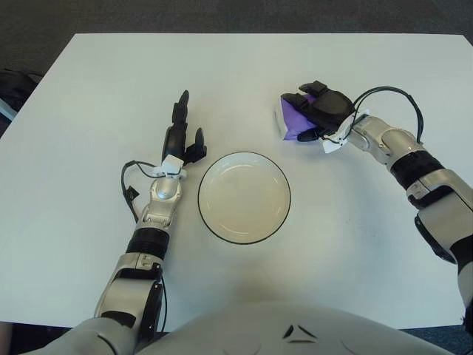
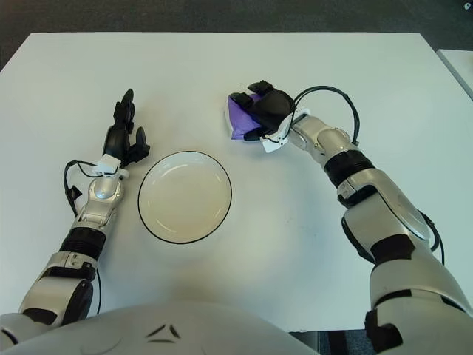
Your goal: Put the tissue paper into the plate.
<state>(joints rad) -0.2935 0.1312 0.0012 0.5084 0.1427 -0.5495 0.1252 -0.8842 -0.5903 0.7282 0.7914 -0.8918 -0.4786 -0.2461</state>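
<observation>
Left eye view is showing a wide white rectangular bench [image 1: 96, 185] carrying everything. Near its middle, a round shallow cream plate with a dark rim [image 1: 244, 197] is sitting bare, waiting as the target. Well apart from it, up and to the right, the purple and white folded tissue paper [image 1: 290, 118] is lying on the bench. The right robot hand [image 1: 324, 111] is lying over the tissue, black fingers curling around it, apparently securing a grip for lifting. The left robot hand [image 1: 182, 137] is showing just left of the plate, fingers apart and holding nothing, seemingly idling clear of the route
</observation>
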